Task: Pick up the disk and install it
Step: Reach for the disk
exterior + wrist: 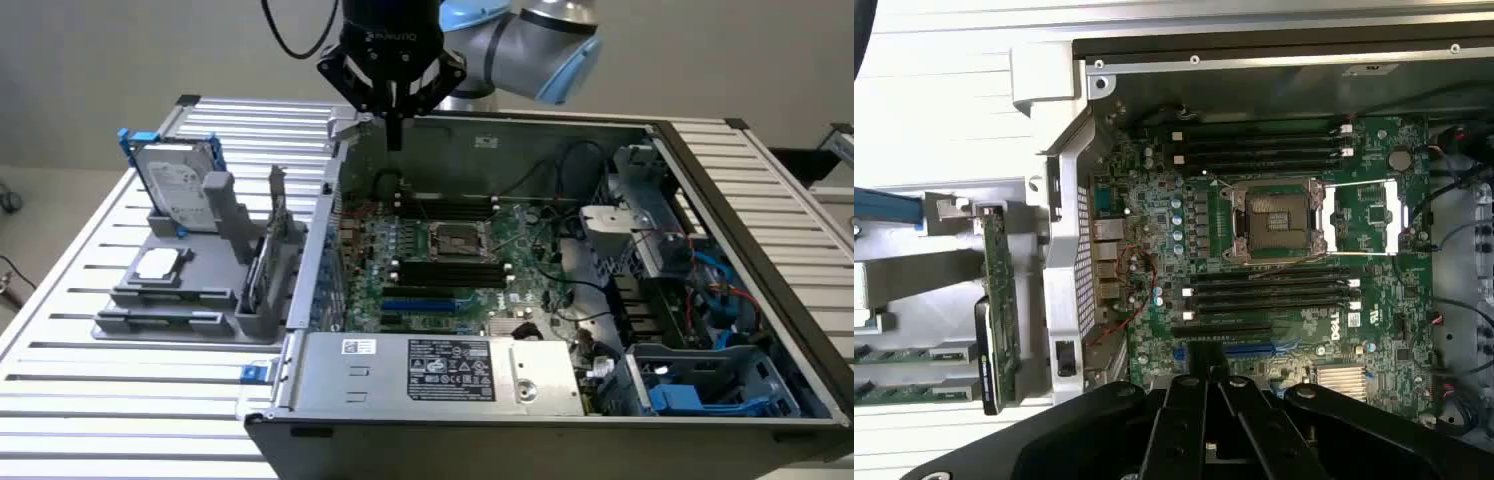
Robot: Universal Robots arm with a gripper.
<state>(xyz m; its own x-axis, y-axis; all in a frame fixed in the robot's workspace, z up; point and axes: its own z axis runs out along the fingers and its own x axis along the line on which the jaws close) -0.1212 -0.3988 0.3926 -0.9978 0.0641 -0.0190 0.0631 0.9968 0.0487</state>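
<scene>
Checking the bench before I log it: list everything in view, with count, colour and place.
table: one, silver, slatted, under everything
case: one, dark, open, on the table
holder: one, grey, on the table beside the case
disk: one, silver-grey in blue bracket, upright in the holder, exterior view's left
chip: one, silver-white, flat on the holder
card: one, green, on edge in the holder
motherboard: one, green, inside the case
power-supply box: one, grey, case's near side
arm: one, grey and light blue, above the case
gripper: one, black, shut, empty, above the case's far edge
</scene>
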